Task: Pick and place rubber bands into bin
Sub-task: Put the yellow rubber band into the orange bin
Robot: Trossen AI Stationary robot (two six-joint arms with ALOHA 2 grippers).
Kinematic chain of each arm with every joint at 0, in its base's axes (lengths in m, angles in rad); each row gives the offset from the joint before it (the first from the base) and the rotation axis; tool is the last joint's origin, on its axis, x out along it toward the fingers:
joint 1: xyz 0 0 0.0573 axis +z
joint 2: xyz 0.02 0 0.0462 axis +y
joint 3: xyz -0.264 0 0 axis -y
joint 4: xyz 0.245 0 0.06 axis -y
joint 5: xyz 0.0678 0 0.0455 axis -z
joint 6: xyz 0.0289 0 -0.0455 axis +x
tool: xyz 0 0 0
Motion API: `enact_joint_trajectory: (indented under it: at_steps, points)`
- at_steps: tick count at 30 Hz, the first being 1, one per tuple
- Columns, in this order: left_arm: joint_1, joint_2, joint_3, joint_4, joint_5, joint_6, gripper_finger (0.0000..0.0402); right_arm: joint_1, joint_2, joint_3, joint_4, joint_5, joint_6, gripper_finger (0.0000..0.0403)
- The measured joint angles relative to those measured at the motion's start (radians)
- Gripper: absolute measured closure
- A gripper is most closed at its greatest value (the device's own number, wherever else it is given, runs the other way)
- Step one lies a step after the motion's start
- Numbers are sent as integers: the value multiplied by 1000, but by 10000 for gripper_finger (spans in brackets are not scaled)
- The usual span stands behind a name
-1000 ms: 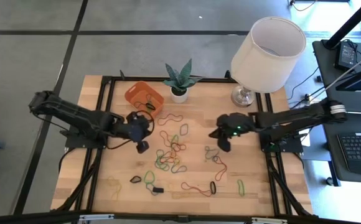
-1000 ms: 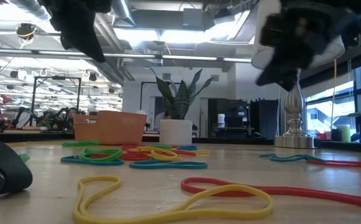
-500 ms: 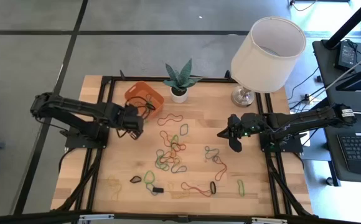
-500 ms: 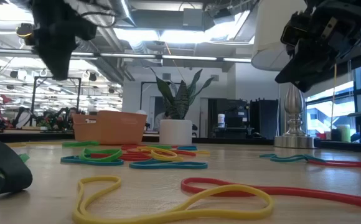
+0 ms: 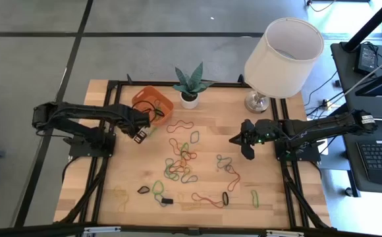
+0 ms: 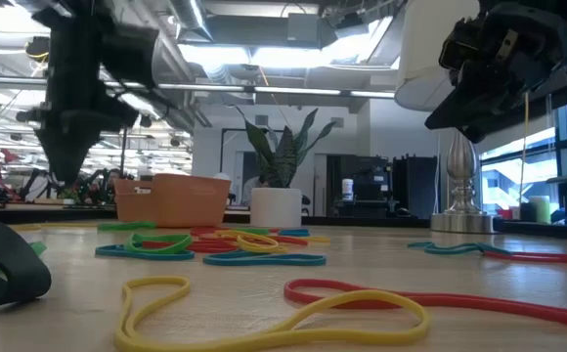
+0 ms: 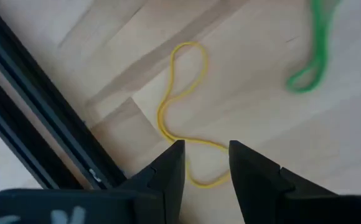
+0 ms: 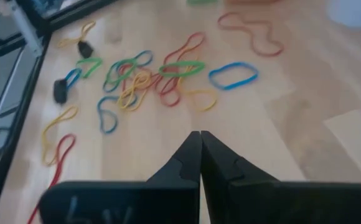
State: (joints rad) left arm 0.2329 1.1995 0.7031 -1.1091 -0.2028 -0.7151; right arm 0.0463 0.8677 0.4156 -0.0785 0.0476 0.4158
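- Rubber bands (image 5: 181, 158): thin mixed-colour loops, scattered mid-table.
- Bin (image 5: 153, 101): shallow orange tray.
- Left gripper (image 5: 141, 133): fingers parted, empty, beside bin.
- Right gripper (image 5: 245, 146): clenched, empty.

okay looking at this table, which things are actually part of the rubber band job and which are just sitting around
Part of the job:
- rubber bands, loose across the table
- orange bin, at the back left, some bands already in it
- left gripper, open, beside the bin
- right gripper, shut, over the right side

Just sitting around:
- potted plant
- table lamp
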Motion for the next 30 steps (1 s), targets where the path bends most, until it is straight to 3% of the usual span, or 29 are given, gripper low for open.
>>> enact_joint_trajectory:
  at_steps: [8, 16, 25, 30]
  points:
    - [168, 0, -107, 141, 20, 203, 284, 0, 0, 0, 36, 135, 3, 397]
    - [297, 64, -124, 218, 79, 285, 298, 0, 0, 0, 40, 144, 28, 397]
    - [308, 258, -110, 220, 124, 310, 334, 0, 0, 0, 45, 173, 27, 397]
    - [273, 270, -87, 207, 111, 305, 390, 0, 0, 0, 45, 173, 26, 397]
